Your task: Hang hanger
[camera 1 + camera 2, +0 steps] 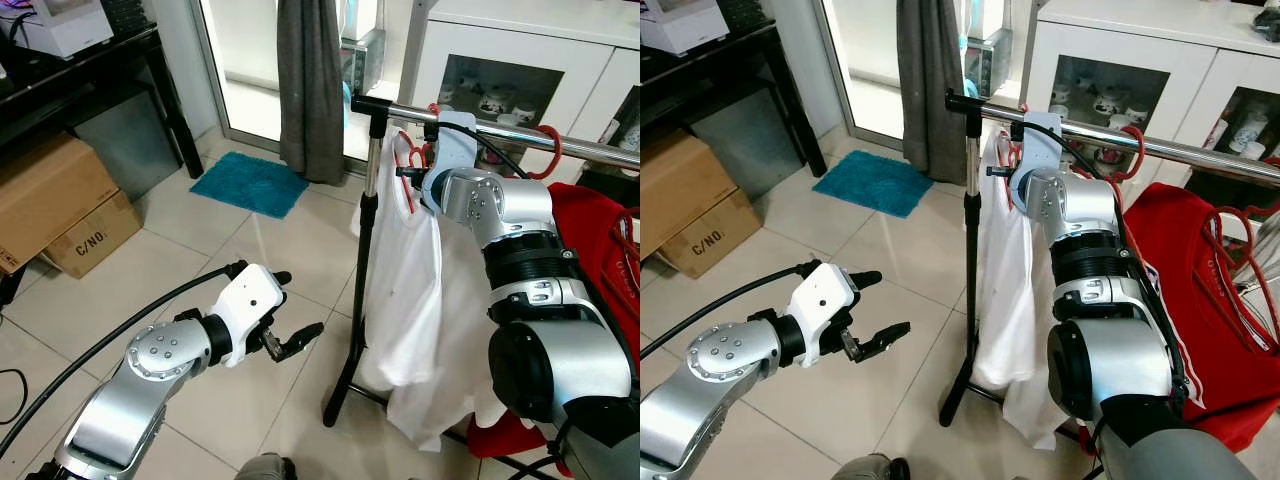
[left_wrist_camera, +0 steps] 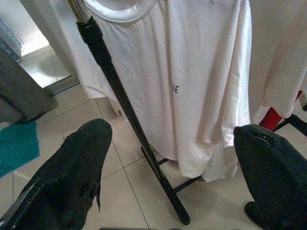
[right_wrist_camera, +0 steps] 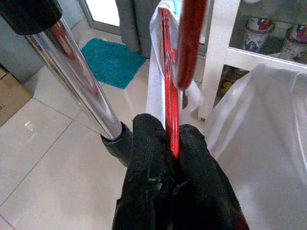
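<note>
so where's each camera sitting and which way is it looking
Left eye view: on the head, looking forward and down at the rack and white shirt; both arms show, the left gripper open over the floor.
Right eye view: same head, same scene, slightly offset.
Left wrist view: on the left wrist, looking between its open fingers at the shirt and rack pole.
Right wrist view: on the right wrist, looking along the right gripper, shut on the red hanger beside the rail.
Shared: the shirt and rack show in all four.

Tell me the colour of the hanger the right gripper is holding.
Red. The hanger, pinched in the right gripper, shows best in the right wrist view.
</note>
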